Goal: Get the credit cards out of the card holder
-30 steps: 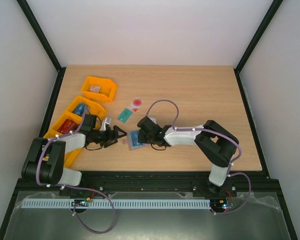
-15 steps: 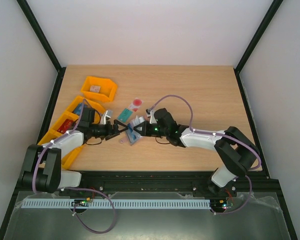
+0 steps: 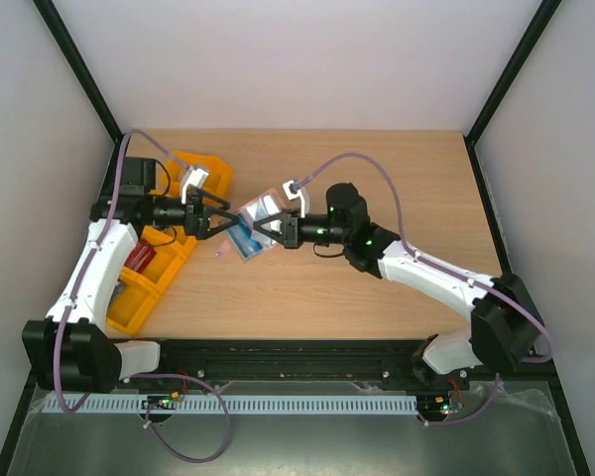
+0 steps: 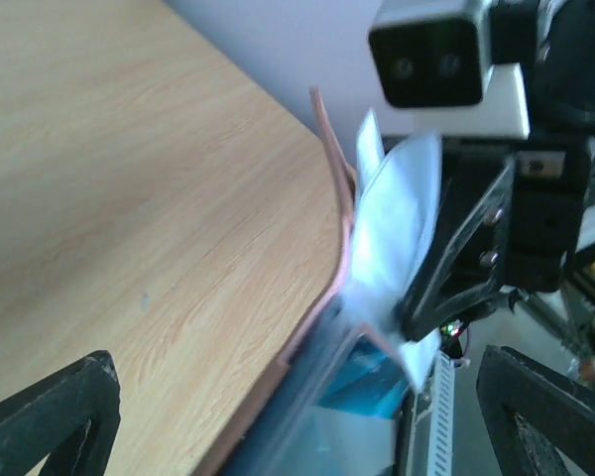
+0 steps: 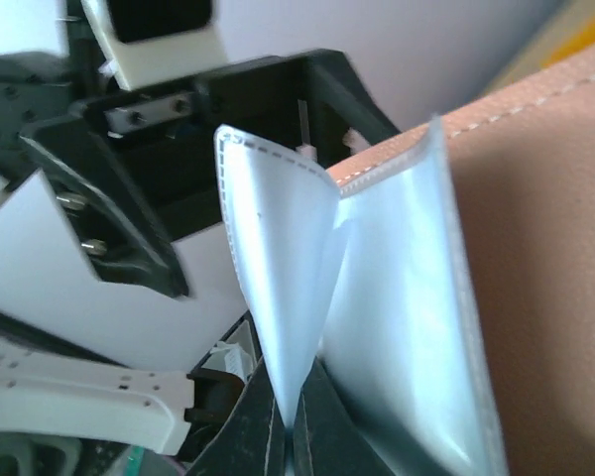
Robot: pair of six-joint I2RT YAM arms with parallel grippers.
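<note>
No writing or labels can be read anywhere.

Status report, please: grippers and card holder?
Right gripper shut on reddish-brown folding card holder, held above table. Left gripper open beside it. Card holder between them.

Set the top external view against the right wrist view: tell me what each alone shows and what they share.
Only the top external view shows the whole table and all the orange bins at its left edge. Only the right wrist view shows, close up, the right gripper pinching the card holder by its pale inner flap. Both show the card holder lifted, with the open left gripper facing it.
</note>
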